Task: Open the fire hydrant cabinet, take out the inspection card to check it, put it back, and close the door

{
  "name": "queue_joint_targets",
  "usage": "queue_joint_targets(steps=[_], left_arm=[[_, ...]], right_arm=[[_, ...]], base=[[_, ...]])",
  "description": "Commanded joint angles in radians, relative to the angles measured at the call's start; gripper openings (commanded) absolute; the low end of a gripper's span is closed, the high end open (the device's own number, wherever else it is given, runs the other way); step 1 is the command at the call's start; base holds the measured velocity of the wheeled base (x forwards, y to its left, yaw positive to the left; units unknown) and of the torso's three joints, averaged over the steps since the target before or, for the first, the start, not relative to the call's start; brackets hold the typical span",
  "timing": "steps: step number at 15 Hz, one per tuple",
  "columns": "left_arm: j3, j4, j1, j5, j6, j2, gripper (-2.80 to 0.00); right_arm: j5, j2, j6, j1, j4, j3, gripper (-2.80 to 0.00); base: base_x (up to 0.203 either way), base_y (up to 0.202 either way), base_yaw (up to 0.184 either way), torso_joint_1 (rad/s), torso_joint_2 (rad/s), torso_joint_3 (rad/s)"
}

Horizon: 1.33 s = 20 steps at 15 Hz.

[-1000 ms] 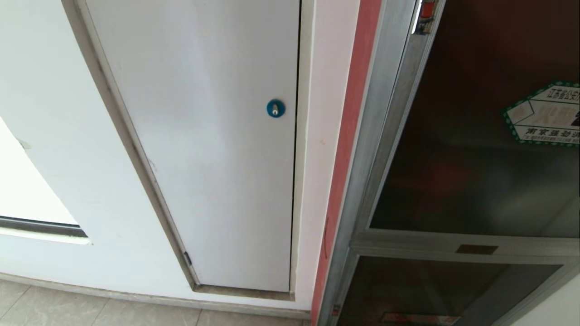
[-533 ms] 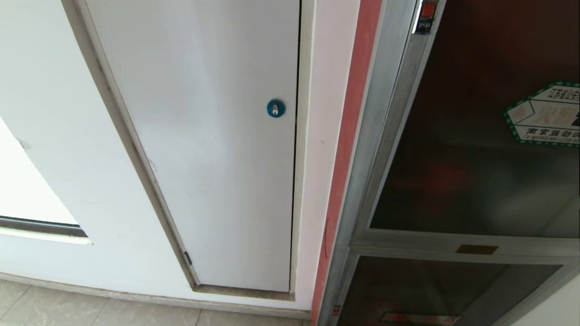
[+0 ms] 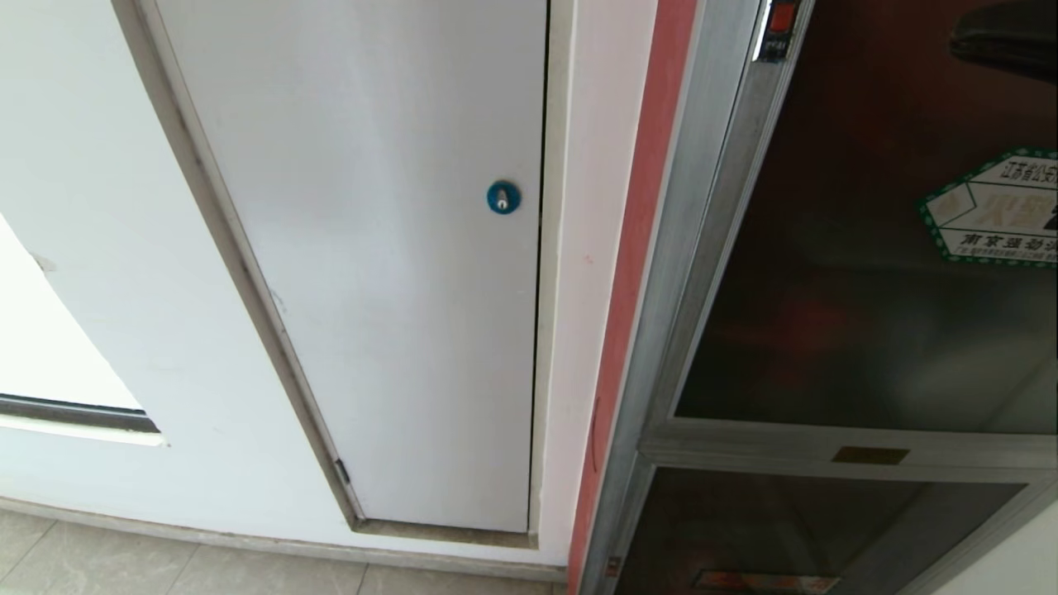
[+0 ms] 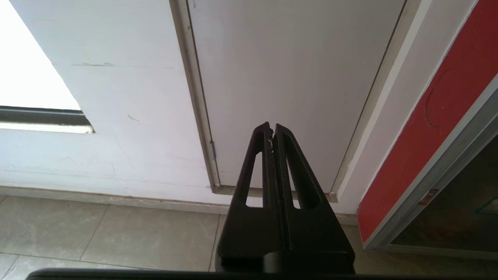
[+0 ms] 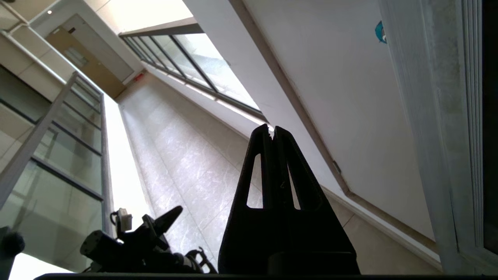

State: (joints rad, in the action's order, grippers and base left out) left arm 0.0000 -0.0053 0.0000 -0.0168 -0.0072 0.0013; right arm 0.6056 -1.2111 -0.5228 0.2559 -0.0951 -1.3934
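- Silver-framed and shut: the door [image 3: 868, 248] of the fire hydrant cabinet [image 3: 661, 347] sits flush in its frame on the right of the head view, its dark glass bearing the green-bordered hexagonal sticker [image 3: 996, 211].
- Nothing of the task looks done yet; opening the door is the step in hand, as I judge it.
- The inspection card is not in view; presumably it is inside, behind the tinted glass, where only dim reddish shapes show.
- The right gripper [image 5: 273, 132] has its jaws clenched on nothing. In the right wrist view it points along the corridor, with the cabinet's metal frame just beside it; a dark shape at the top right corner of the head view may be this arm.
- The left gripper [image 4: 272, 129] is parked low, jaws pressed together and empty, pointing at the foot of the plain white panel door [image 3: 372, 248] with its blue lock [image 3: 502, 197].
- Left to do: open, take out the card, check it, return it, close.
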Motion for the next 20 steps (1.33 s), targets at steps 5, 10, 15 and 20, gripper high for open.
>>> queue_joint_targets(steps=[5,10,15,20], left_arm=[[0.000,-0.001,0.000,0.000,0.000,0.000,-2.80],[0.000,0.001,0.000,0.000,0.000,0.000,-2.80],[0.000,-0.001,0.000,0.000,0.000,0.000,-2.80],[0.000,-0.001,0.000,0.000,0.000,0.000,-2.80]], right_arm=[[-0.075,-0.134,0.006,0.040,0.025,-0.130,-2.80],[-0.153,-0.202,0.039,0.039,0.034,-0.192,-2.80],[-0.223,-0.255,0.123,0.040,0.033,-0.249,-2.80],[-0.230,-0.302,0.127,0.039,0.031,-0.304,-2.80]], base=[[0.000,0.000,0.000,0.000,0.00,0.000],[0.000,0.000,0.000,0.000,0.00,0.000],[0.000,0.000,0.000,0.000,0.00,0.000],[0.000,0.000,0.000,0.000,0.00,0.000]])
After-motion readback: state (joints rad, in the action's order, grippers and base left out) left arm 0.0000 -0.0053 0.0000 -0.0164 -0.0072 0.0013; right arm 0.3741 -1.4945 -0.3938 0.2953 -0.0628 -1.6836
